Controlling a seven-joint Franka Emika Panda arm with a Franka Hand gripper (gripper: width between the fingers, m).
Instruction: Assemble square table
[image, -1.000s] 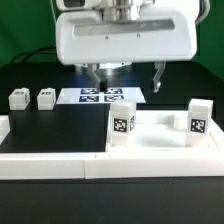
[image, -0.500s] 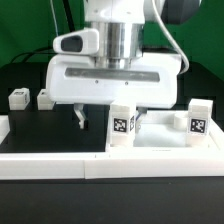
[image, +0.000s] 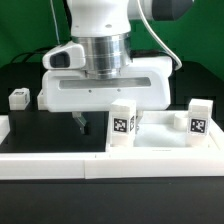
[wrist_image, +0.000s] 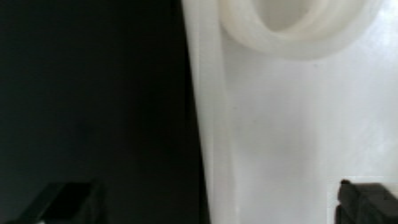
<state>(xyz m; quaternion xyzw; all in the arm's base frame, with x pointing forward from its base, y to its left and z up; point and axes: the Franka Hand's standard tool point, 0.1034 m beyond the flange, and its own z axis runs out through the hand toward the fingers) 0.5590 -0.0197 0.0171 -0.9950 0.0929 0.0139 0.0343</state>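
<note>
The square table's white slab (image: 155, 143) lies at the exterior view's right, with two tagged white legs (image: 123, 122) (image: 196, 117) standing upright on it. One loose leg (image: 18, 98) lies far back on the left. My gripper (image: 105, 122) is low over the slab's left edge; both dark fingers show. In the wrist view the gripper (wrist_image: 214, 205) is open and empty. Its fingertips (wrist_image: 64, 200) straddle the slab's edge (wrist_image: 285, 130), below a round corner socket (wrist_image: 294, 30).
A long white border rail (image: 60, 166) runs along the front, and another (image: 4, 126) sits at the exterior view's left. The black table top (image: 45, 130) lies between them. The arm's white hand (image: 105, 85) hides the back of the table.
The hand has come forward and down toward the slab's left edge, then shifted slightly left. It now hides the marker board and the second loose leg.
</note>
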